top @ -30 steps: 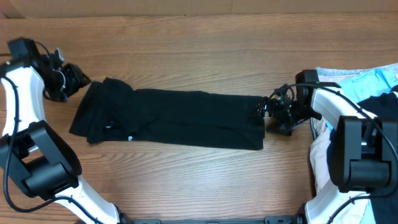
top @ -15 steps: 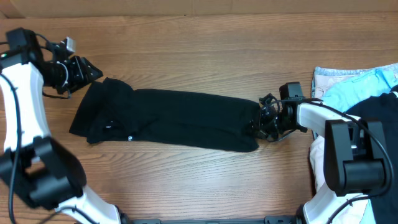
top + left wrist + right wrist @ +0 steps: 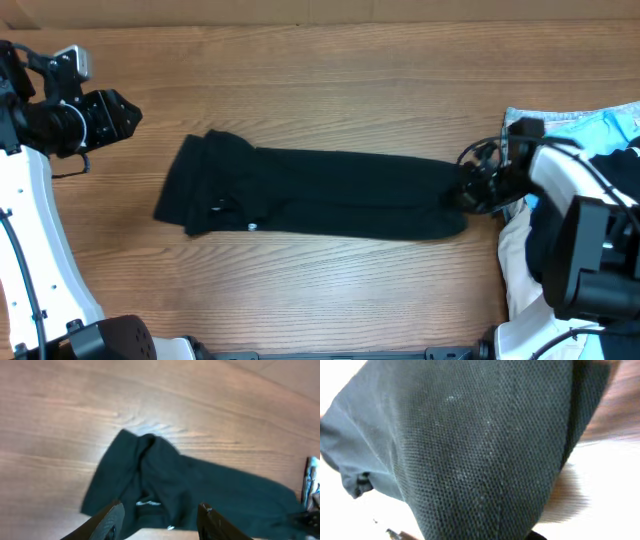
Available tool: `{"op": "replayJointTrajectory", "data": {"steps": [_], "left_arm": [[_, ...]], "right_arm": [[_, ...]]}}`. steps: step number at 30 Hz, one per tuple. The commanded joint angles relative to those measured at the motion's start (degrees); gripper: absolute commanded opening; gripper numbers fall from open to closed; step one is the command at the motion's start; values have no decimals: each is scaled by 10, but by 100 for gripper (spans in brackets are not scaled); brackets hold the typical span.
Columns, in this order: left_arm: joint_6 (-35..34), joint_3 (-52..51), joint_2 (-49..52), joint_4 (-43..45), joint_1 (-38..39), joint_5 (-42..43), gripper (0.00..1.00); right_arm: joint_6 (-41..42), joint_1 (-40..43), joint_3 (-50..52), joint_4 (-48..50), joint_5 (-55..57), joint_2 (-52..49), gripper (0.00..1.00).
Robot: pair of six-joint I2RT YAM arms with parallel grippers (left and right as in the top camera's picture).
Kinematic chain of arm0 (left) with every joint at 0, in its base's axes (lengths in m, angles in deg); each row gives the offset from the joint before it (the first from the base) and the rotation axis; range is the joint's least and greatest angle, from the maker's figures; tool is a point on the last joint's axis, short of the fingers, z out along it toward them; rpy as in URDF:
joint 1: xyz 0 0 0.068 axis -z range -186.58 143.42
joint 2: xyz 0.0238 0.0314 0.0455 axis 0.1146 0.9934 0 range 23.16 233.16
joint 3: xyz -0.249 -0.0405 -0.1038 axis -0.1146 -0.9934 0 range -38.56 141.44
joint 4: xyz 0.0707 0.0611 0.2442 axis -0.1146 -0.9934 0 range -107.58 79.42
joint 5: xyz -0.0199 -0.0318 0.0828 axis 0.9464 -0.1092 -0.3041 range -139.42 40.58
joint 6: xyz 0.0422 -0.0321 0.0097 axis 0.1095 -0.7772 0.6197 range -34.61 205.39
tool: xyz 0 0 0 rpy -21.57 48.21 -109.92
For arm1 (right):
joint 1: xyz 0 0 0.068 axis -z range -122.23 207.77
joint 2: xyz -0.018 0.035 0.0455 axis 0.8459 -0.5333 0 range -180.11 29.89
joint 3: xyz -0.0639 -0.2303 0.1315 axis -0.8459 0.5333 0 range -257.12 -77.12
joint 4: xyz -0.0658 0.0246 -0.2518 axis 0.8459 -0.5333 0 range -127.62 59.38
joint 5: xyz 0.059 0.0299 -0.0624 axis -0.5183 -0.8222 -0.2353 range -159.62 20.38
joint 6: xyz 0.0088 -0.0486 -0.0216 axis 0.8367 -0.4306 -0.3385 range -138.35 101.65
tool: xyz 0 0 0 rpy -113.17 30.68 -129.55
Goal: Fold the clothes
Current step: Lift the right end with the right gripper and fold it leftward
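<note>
Black knit, a short-sleeved T-shirt [image 3: 320,195], lies folded into a long narrow band across the middle of the wooden tabletop [image 3: 320,70], running left to right. Its left end is bunched and thicker, and its right end tapers toward the right arm. A small white neck label [image 3: 148,504] shows near the left end, with a tiny white hem tag [image 3: 252,227] close to the near edge.

At the shirt's right end sits the right pincer [image 3: 468,190], clamped on the cloth. From its wrist camera the knit [image 3: 470,445] fills nearly the whole view and hangs clear of the wood, so the fingers themselves are hidden.

Over by the far left edge, the left pincer [image 3: 128,115] hovers well apart from the shirt. Seen from its wrist [image 3: 160,522], the two fingers [image 3: 111,519] are spread wide and hold nothing, with the bunched left end of the shirt below them.

Behind the right arm, at the tabletop's right edge, a light-blue garment [image 3: 590,130] lies heaped with some white cloth [image 3: 515,260].
</note>
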Motion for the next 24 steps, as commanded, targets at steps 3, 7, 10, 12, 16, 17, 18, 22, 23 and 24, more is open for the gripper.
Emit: {"op": "replayJointTrajectory", "data": {"steps": [3, 7, 10, 12, 16, 17, 18, 22, 23, 24], "left_arm": [[5, 9, 0, -12, 0, -10, 51], [7, 9, 0, -12, 1, -11, 51], [7, 8, 0, -12, 1, -11, 51], [7, 6, 0, -12, 1, -11, 51], [7, 2, 0, -14, 1, -11, 52], [8, 0, 0, -14, 1, -11, 52], [7, -2, 0, -14, 1, -11, 52], [7, -9, 0, -14, 1, -11, 52], [7, -11, 0, -14, 1, -10, 52], [7, -14, 0, -13, 1, -10, 52]], "right_arm": [[-24, -9, -97, -70, 82, 21, 6], [-14, -56, -132, -109, 77, 21, 6], [21, -113, -133, -100, 78, 21, 6], [45, -161, -133, -83, 78, 21, 6], [115, -248, -132, -30, 90, 21, 6], [133, -268, -132, -16, 102, 21, 6], [151, -285, -132, -5, 116, 21, 6], [204, -350, -132, 42, 157, 20, 8], [213, -362, -132, 50, 174, 20, 10], [226, -372, -131, 58, 196, 19, 12]]}}
